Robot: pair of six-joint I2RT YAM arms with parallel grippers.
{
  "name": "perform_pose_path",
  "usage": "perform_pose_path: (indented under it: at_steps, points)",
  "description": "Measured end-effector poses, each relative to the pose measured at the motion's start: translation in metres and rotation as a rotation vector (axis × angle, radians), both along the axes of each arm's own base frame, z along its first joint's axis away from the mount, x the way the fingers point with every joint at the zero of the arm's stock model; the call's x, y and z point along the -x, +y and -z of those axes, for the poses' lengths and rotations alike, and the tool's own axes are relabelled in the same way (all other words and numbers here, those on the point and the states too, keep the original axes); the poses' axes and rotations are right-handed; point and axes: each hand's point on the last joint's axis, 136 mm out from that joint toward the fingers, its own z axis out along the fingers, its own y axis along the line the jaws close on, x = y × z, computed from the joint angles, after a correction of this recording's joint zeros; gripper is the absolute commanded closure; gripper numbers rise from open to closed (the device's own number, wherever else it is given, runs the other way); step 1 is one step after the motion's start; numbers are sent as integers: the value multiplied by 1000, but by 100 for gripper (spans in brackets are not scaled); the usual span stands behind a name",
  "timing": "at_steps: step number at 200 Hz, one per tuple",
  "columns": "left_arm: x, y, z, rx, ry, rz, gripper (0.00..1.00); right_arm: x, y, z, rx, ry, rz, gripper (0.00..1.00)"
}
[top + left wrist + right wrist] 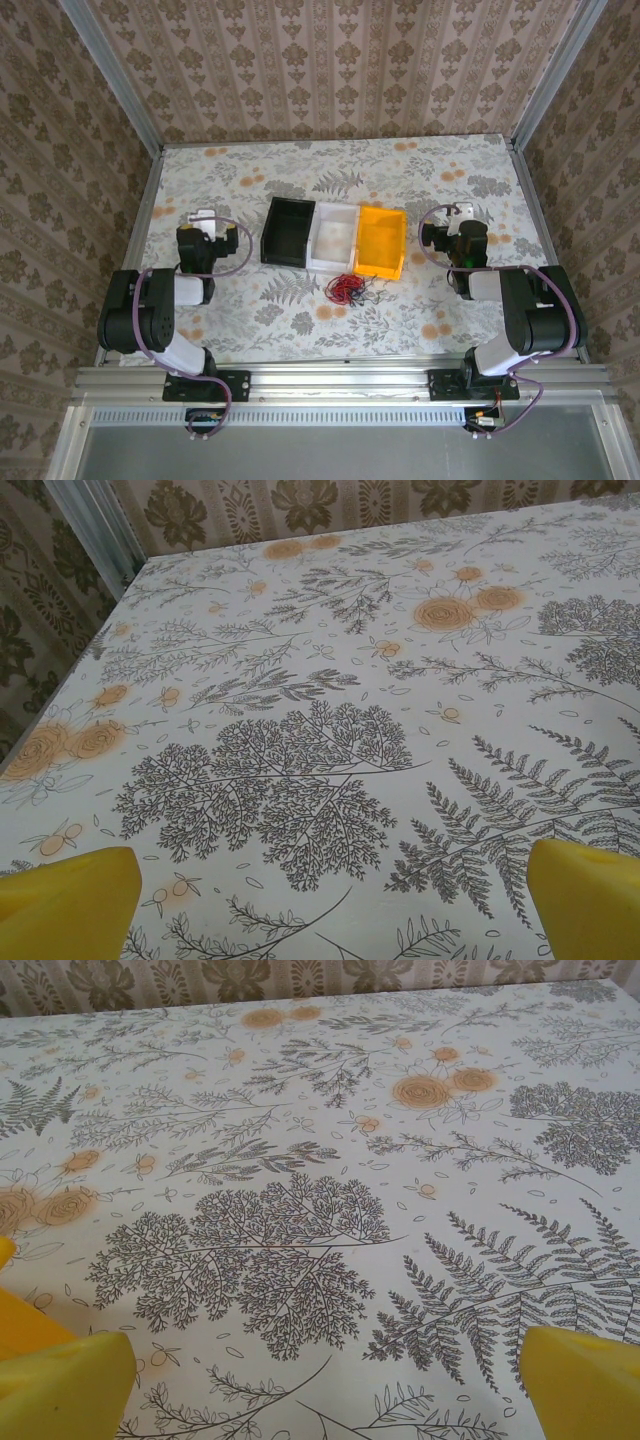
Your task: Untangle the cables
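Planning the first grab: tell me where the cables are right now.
In the top view, the cables lie bunched on the table, just on the near side of the white bin and the yellow bin, near mid-table.

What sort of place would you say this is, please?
Likely a staged robot test cell, not a home: an aluminium frame encloses the table, wallpaper-patterned panels stand round it, and three small bins sit beside the cables.

The left arm [150, 318] and right arm [535, 318] are built of black rounded joint housings and white link tubes. 1 thick lilac-grey cable [247, 250] loops along each arm. Each base [205, 385] is a black plate. The left gripper [320, 910] and right gripper [320, 1390] have bright yellow fingers [65, 900] with rounded edges.
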Motion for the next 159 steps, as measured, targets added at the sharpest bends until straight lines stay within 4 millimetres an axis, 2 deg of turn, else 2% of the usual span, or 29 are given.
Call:
perform_pose_path:
  at_steps: [16, 28, 36, 48, 63, 74, 82, 95, 103, 112, 126, 140, 159]
  points:
    - [2, -1, 0, -14, 29, -15, 0, 1, -2, 1, 9, 37, 22, 9]
    - [2, -5, -16, -27, 37, -19, 0, -1, -3, -7, 20, 82, 59, 18]
    - [0, -8, -38, -32, 8, -17, 0, -5, 0, -26, 24, 76, 76, 19]
    - [-1, -14, -83, -42, -75, -31, 0, -8, 9, -61, 29, 28, 105, 19]
    - [6, -31, -134, -22, -176, -26, 0, 1, 36, -102, 10, -44, 97, 19]
    - [17, -51, -156, 24, -207, 7, 0, 14, 58, -118, -21, -55, 69, 19]
    - [26, -69, -162, 60, -203, 43, 0, 24, 71, -122, -41, -42, 44, 20]
    - [44, -107, -155, 116, -157, 126, 0, 41, 88, -118, -76, 9, 17, 21]
    - [59, -136, -143, 142, -106, 199, 0, 50, 96, -110, -89, 50, 4, 22]
    - [82, -172, -122, 157, -34, 296, 0, 62, 105, -100, -99, 105, -15, 23]
    - [120, -212, -84, 123, 84, 422, 0, 79, 120, -83, -109, 186, -47, 24]
    - [154, -241, -50, 52, 191, 527, 1, 97, 136, -68, -124, 269, -93, 26]
    - [183, -265, -13, -34, 291, 626, 0, 118, 154, -50, -155, 373, -152, 30]
